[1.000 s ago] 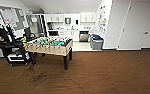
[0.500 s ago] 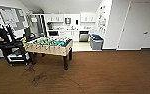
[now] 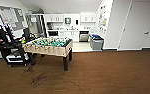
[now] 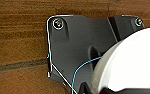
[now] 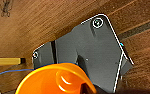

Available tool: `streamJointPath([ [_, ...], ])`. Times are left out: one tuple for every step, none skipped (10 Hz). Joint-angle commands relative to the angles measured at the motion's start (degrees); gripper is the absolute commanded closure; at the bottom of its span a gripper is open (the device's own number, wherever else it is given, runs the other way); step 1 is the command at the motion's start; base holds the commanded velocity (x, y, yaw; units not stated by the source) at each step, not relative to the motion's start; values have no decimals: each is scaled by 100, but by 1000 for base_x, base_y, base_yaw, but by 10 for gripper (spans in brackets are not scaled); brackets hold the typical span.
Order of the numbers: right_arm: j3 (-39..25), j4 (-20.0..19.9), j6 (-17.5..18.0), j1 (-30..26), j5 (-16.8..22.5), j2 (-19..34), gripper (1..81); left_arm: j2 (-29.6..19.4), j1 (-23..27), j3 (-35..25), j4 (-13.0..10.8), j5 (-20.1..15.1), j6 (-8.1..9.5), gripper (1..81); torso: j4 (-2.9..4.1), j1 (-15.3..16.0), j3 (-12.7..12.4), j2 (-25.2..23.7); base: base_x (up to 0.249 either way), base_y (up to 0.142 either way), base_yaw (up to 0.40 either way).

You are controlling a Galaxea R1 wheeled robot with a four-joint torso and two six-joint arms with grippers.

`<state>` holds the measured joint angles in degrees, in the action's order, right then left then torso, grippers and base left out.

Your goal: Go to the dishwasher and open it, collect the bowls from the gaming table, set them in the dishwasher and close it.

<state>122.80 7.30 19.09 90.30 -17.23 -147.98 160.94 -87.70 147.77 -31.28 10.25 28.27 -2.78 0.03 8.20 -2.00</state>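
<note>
Ahead and left on the brown wooden floor point(image 3: 103, 72), the gaming table point(image 3: 49, 46) with its green field; far behind, in the kitchen nook, the steel-fronted dishwasher point(image 3: 84, 37) beside a grey bin point(image 3: 96, 43). Close under the right wrist, an orange bowl point(image 5: 56, 80); under the left, something round and white point(image 4: 131, 65). Cannot tell whether either tool is open, closed or gripping.
</note>
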Motion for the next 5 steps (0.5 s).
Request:
streamJointPath([
  [-99, 131, -19, -182, 220, 170, 811, -105, 169, -12, -10, -208, -23, 811, 0, 0, 0, 0, 82, 0, 0],
  [-99, 131, -19, -182, 220, 170, 811, -105, 169, -12, -10, -208, -23, 811, 0, 0, 0, 0, 82, 0, 0],
  [-107, 131, -19, -183, 220, 170, 811, -105, 169, -12, -10, -208, -23, 811, 0, -2, -302, 0, 81, 0, 0],
  [-108, 131, -19, -182, 220, 179, 811, -114, 169, -12, -10, -199, -23, 811, 0, 0, -417, 0, 82, 0, 0],
  [-108, 131, -19, -182, 228, 187, 811, -114, 161, -12, -10, -199, -23, 811, 0, 2, -484, 0, 82, 0, 0],
])
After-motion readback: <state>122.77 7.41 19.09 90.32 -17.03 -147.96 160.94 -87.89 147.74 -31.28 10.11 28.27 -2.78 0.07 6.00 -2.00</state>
